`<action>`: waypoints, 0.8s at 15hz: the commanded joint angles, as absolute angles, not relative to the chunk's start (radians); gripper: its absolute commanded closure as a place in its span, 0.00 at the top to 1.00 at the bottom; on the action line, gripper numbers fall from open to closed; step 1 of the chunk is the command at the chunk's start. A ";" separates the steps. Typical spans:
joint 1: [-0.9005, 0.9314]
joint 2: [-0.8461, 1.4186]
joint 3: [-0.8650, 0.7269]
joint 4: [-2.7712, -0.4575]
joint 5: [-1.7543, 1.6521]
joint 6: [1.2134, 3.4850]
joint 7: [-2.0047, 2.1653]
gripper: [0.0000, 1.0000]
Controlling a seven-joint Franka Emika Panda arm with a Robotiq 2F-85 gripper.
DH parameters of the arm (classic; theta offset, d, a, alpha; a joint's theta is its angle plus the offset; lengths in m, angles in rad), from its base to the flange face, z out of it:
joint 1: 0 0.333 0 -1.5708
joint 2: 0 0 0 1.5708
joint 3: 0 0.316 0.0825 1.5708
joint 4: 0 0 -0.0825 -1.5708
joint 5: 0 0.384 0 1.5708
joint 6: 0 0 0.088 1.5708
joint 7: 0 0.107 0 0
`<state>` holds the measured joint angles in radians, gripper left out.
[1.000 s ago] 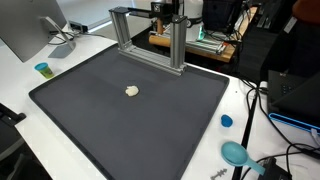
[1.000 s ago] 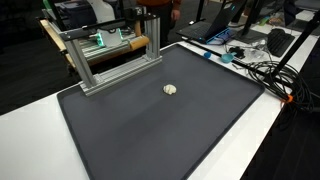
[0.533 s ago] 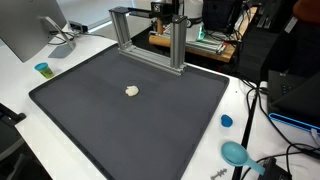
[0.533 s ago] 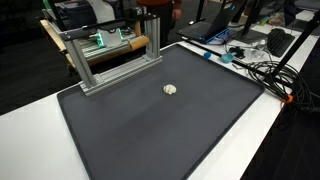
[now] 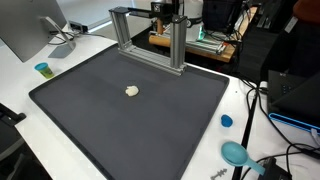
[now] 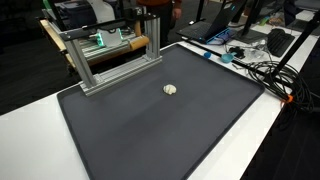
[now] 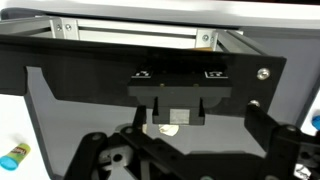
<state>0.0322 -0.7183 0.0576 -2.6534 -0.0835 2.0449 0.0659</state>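
We see a small cream-white lump [image 5: 132,90] lying on a plain charcoal-grey mat [image 5: 120,135] that has no pattern. Around the mat, the surface [image 5: 20,95] is white. The metal frame [image 5: 179,45] is silver-grey. On the white we see a royal-blue cap [image 5: 226,121], a teal scoop [image 5: 235,153], and a small cup [image 5: 42,69] coloured teal and yellow-green. In the wrist view the end effector [image 7: 185,150] is matt black, and the lump looks pale beige against the dark grey mat.
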 commanded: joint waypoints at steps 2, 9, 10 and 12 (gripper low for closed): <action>0.028 -0.683 0.040 -2.651 -0.077 2.066 0.043 1.00; 0.034 -0.657 0.001 -2.651 -0.063 2.076 -0.014 0.96; 0.035 -0.658 -0.003 -2.651 -0.061 2.079 -0.019 0.95; 0.037 -0.660 -0.005 -2.652 -0.056 2.080 -0.027 0.96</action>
